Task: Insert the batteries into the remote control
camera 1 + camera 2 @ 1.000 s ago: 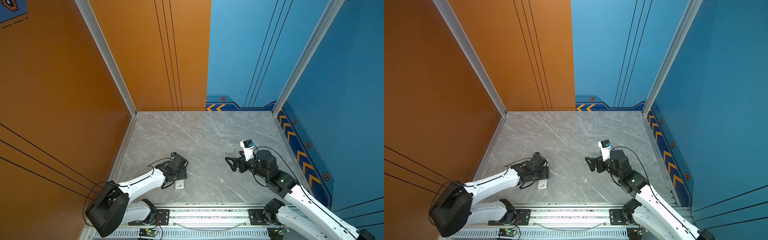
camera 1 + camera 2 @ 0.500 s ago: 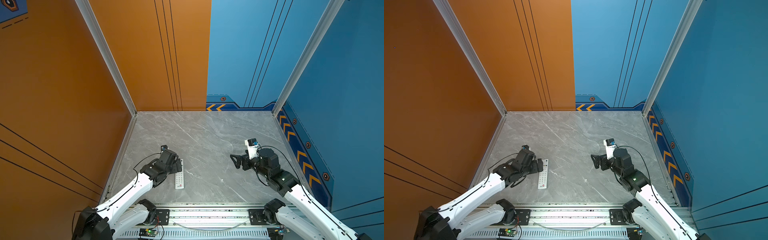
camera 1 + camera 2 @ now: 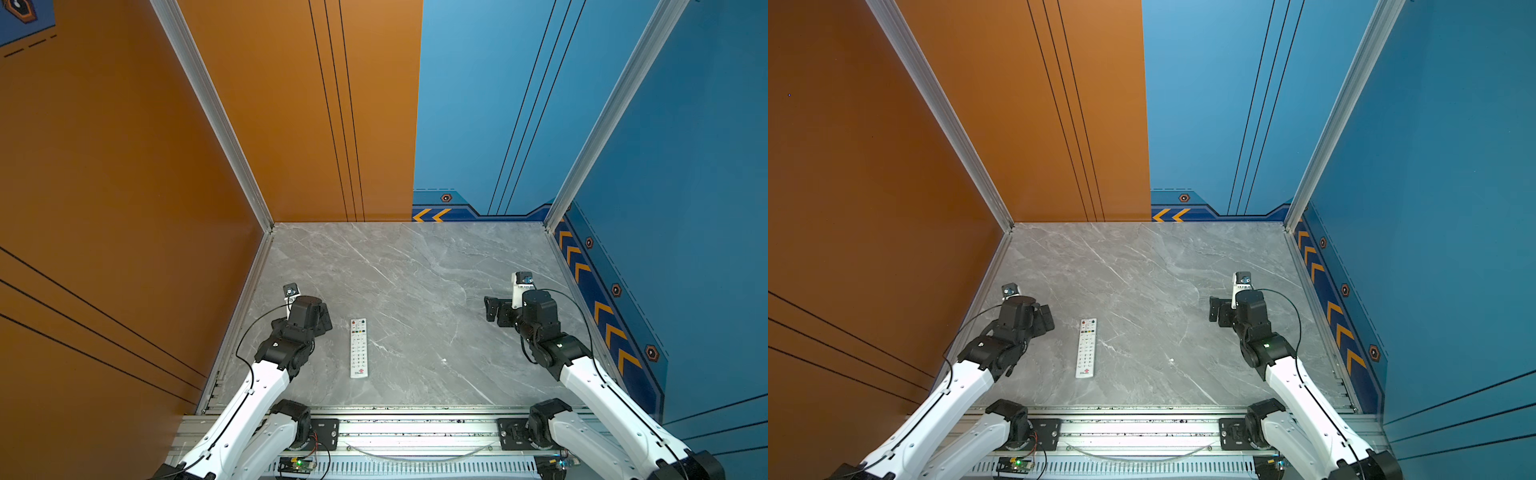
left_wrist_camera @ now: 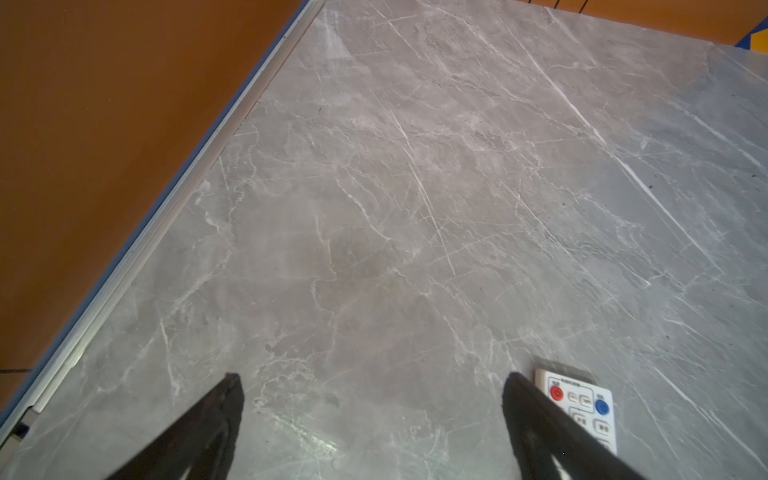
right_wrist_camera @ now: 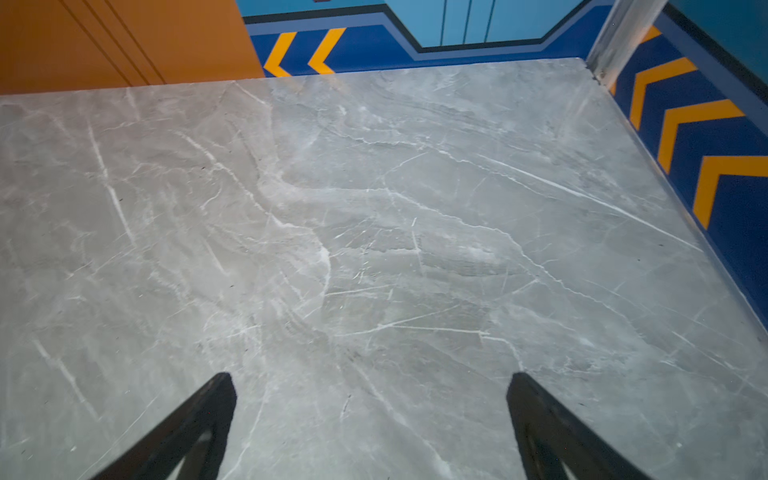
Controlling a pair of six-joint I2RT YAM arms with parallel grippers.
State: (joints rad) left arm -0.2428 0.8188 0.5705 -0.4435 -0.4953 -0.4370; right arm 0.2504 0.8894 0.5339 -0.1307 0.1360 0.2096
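Observation:
The remote control [image 3: 359,348] [image 3: 1086,348] is a slim white bar lying flat, buttons up, on the grey marble table near its front left. Its coloured top buttons point away from the front edge. My left gripper [image 3: 325,319] [image 3: 1047,321] hovers just left of the remote's top end, open and empty. In the left wrist view that gripper [image 4: 372,376] has bare table between its fingers and the remote's top corner [image 4: 582,405] beside one finger. My right gripper [image 3: 492,309] [image 5: 370,374] stands open and empty over the right side. No batteries are in view.
The orange wall [image 3: 124,249] runs close along the left arm. A blue wall with yellow chevrons [image 3: 602,316] borders the right arm. A metal rail [image 3: 415,428] carrying both arm bases lines the table's front edge. A tiny white speck [image 3: 444,360] lies right of the remote.
The left gripper opened and drew back left off the remote, which now lies uncovered on the table. The right arm shifted a little to the right, still open.

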